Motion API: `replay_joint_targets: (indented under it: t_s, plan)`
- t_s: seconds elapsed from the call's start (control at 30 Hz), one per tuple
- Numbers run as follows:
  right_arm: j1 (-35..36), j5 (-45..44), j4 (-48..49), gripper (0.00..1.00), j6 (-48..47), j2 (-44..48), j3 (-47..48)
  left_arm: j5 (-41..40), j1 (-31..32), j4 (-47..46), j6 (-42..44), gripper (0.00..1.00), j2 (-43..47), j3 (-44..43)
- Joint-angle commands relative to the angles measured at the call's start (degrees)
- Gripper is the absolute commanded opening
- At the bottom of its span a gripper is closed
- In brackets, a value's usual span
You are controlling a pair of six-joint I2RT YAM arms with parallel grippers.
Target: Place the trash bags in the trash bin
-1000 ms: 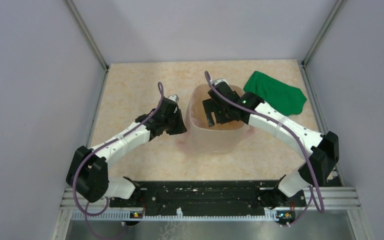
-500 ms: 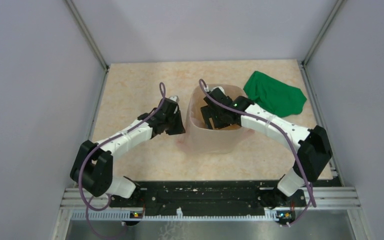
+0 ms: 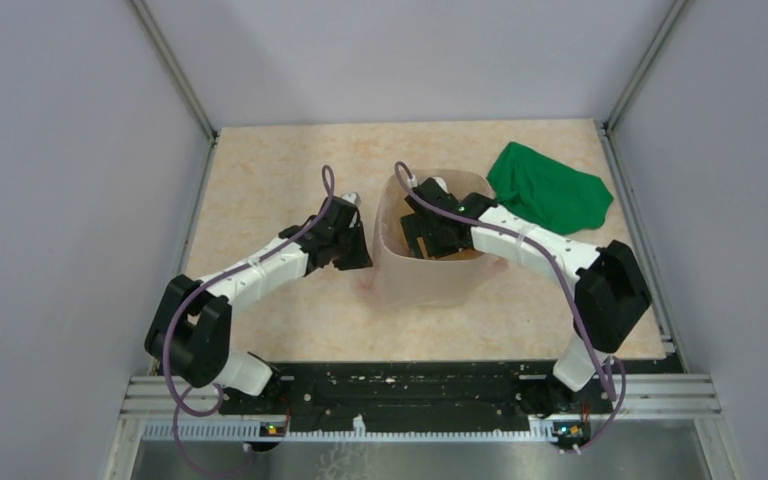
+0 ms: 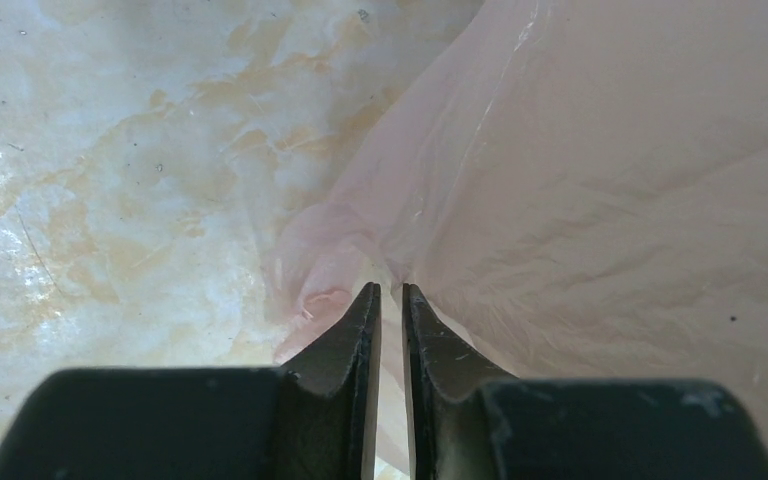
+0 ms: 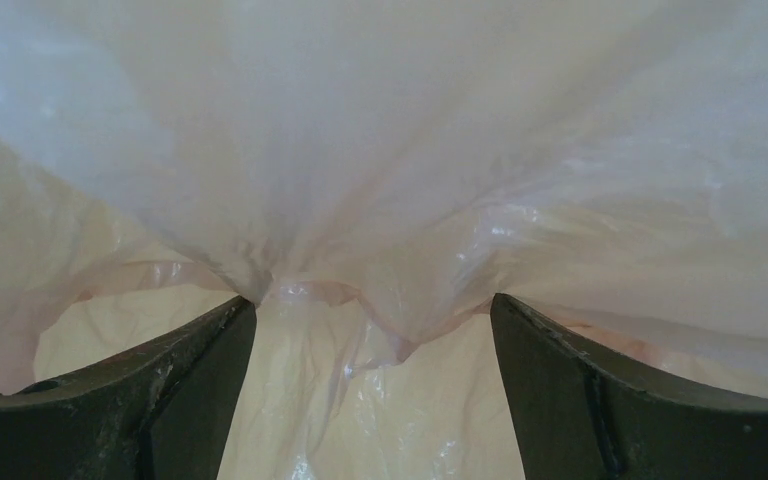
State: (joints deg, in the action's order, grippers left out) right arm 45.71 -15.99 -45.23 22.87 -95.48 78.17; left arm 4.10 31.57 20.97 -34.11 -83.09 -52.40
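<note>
- Left gripper: jaws pinched together on thin translucent pale-pink plastic film bag, outside the bin's left wall.
- Right gripper: jaws apart, inside cream-beige plastic bin, mid-counter towards far edge.
- Progress: bag partly in; bunched film probably needs seating.

The top camera looks down from above and behind the 6 o'clock edge of the table, covering all of it. The left wrist camera sits close against the bag at the 9 o'clock side of the bin. The right wrist camera, inside the bin mouth, faces the same bag.
</note>
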Motion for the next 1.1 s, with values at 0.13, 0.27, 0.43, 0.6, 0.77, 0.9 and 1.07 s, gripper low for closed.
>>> replay_joint_targets:
  t_s: [0.13, 0.27, 0.43, 0.6, 0.77, 0.9, 1.07]
  plan:
    - [-0.81, -0.84, 4.4, 0.88, -1.44, -1.93, -1.91, 0.91, -0.14, -2.74, 1.24, 0.18, -0.41, -0.42]
    - [-0.86, -2.9, 5.68, 0.88, -1.93, -2.93, -2.62, 0.97, -0.11, -2.6, 1.32, 0.18, -0.49, -0.55]
    - [-0.81, -5.18, 7.56, 0.88, -2.45, -3.56, -3.8, 0.62, -0.11, -2.31, 1.63, 0.18, -0.5, -0.92]
    - [-0.81, -5.78, 9.42, 0.89, -2.74, -3.56, -5.02, 0.49, -0.15, -1.7, 1.98, 0.18, -0.57, -1.68]
    - [-0.87, -6.78, 11.08, 0.89, -3.35, -3.61, -6.21, 0.3, -0.2, -1.04, 2.36, 0.18, -0.42, -2.41]
    - [-0.8, -7.39, 12.05, 0.89, -3.62, -3.89, -6.96, 0.46, -0.2, -0.57, 2.54, 0.18, -0.28, -2.88]
    - [-0.81, -7.54, 13.16, 0.89, -3.71, -4.77, -7.91, 0.32, -0.29, -0.3, 2.72, 0.18, 0.15, -2.97]
